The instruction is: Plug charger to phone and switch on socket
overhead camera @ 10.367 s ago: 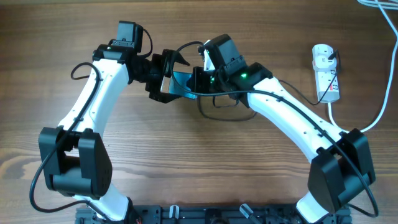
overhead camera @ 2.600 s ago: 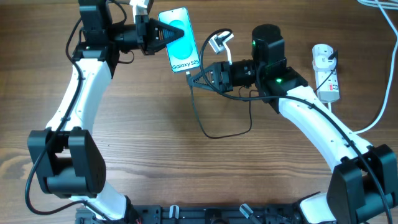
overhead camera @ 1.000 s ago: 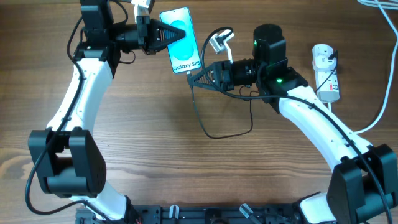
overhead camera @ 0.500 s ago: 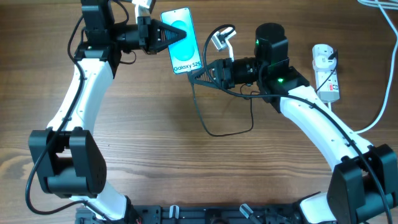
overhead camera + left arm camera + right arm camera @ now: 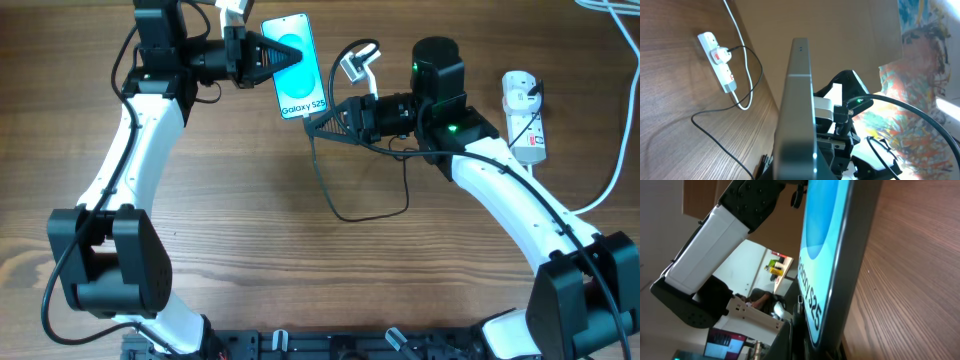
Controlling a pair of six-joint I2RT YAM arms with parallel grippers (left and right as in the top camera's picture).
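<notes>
The phone (image 5: 295, 65) is held above the table at the back, its teal "Galaxy S25" screen facing up, with my left gripper (image 5: 268, 58) shut on its left edge. The left wrist view shows the phone (image 5: 800, 100) edge-on. My right gripper (image 5: 318, 124) is shut on the connector end of the charger (image 5: 335, 210), right at the phone's lower short edge. The thin black cable loops over the table towards the socket (image 5: 524, 118) at the right. In the right wrist view the phone (image 5: 825, 255) fills the middle and the connector is hidden.
A thick white cord (image 5: 605, 190) runs from the socket off the right edge. In the left wrist view the socket (image 5: 717, 62) lies far off, with the black cable (image 5: 715, 130) across the wooden table (image 5: 685, 145). Bare wood (image 5: 300, 280) lies in front of the arms.
Both grippers and the phone have drifted slightly to the right together. The grips have not changed.
</notes>
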